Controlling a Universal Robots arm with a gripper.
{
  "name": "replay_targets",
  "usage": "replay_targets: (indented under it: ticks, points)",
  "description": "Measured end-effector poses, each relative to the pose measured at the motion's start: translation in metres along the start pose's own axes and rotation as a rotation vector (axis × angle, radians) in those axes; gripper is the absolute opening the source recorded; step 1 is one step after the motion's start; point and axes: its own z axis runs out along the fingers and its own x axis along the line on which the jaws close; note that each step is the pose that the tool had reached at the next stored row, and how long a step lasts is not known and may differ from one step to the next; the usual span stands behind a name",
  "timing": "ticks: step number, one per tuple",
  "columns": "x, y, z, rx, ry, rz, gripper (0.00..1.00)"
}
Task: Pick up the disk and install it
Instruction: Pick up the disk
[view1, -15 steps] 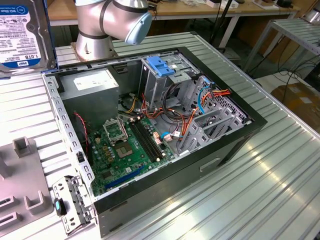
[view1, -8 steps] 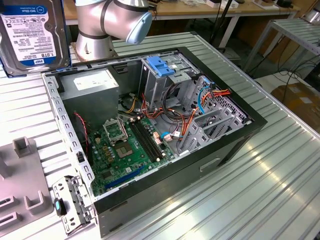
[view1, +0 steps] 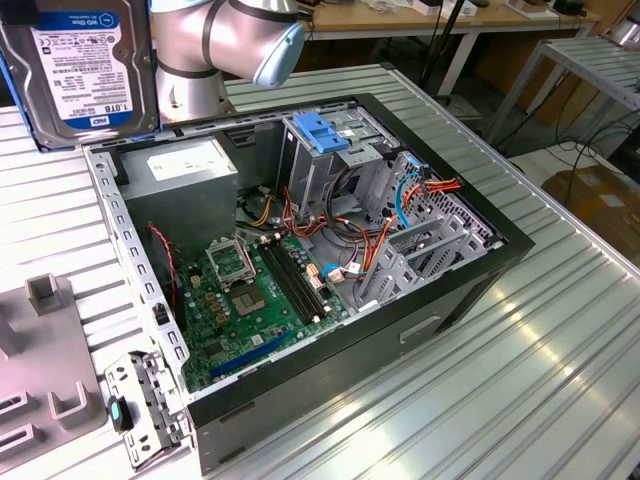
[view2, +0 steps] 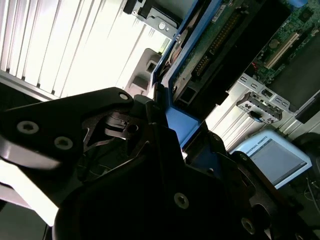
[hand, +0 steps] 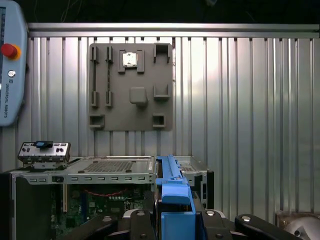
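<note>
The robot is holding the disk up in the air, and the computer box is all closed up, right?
No, the computer box is open: the exterior view shows the green board and wires inside. The end effector does hold the disk up in the air.

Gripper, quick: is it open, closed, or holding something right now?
Gripper: closed on the disk, gripping its blue frame.

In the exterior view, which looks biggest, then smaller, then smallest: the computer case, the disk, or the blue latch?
computer case: largest
disk: second; it is close to the camera, so it looks extra big
blue latch: smallest
</note>
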Motion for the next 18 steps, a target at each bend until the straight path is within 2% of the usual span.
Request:
replay_targets:
  ticks: [12, 18]
  points:
    - [-0.0002, -0.0223, 0.0023, 0.0, 0.0, 0.0, 0.37]
    - [-0.0004, -0.0381, 0.0034, 0.0, 0.0, 0.0, 0.37]
